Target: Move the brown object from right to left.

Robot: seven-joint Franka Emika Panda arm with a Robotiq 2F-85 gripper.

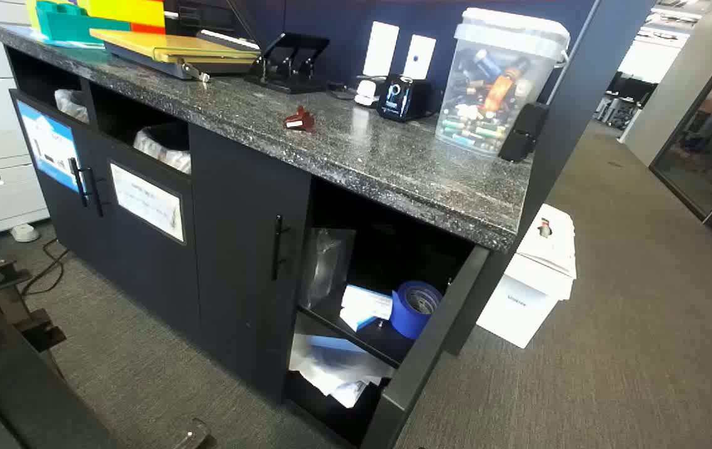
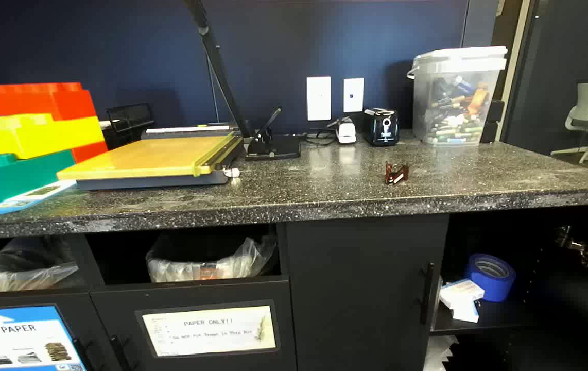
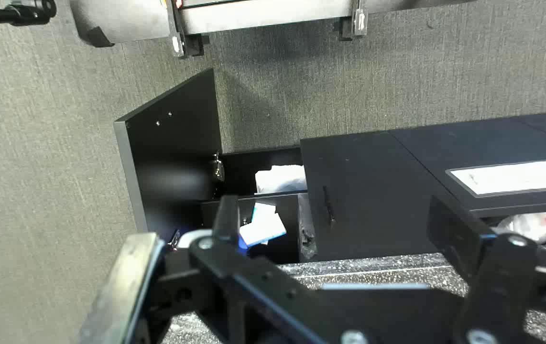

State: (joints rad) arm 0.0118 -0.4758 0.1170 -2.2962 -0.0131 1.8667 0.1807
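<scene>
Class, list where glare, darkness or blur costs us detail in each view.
In both exterior views, glare streaks the countertop; in an exterior view, the white sign is too blurred to read; in an exterior view, much of the open cabinet sinks into black; in the wrist view, the parted jaws look blurred, and sheen lies on the open door.

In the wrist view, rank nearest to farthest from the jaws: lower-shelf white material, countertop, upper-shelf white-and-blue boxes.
1. Countertop: bottom of the view, between the spread jaws.
2. White-and-blue boxes: near mid-view, past the countertop's edge.
3. White material: one level lower, higher in the picture.
</scene>
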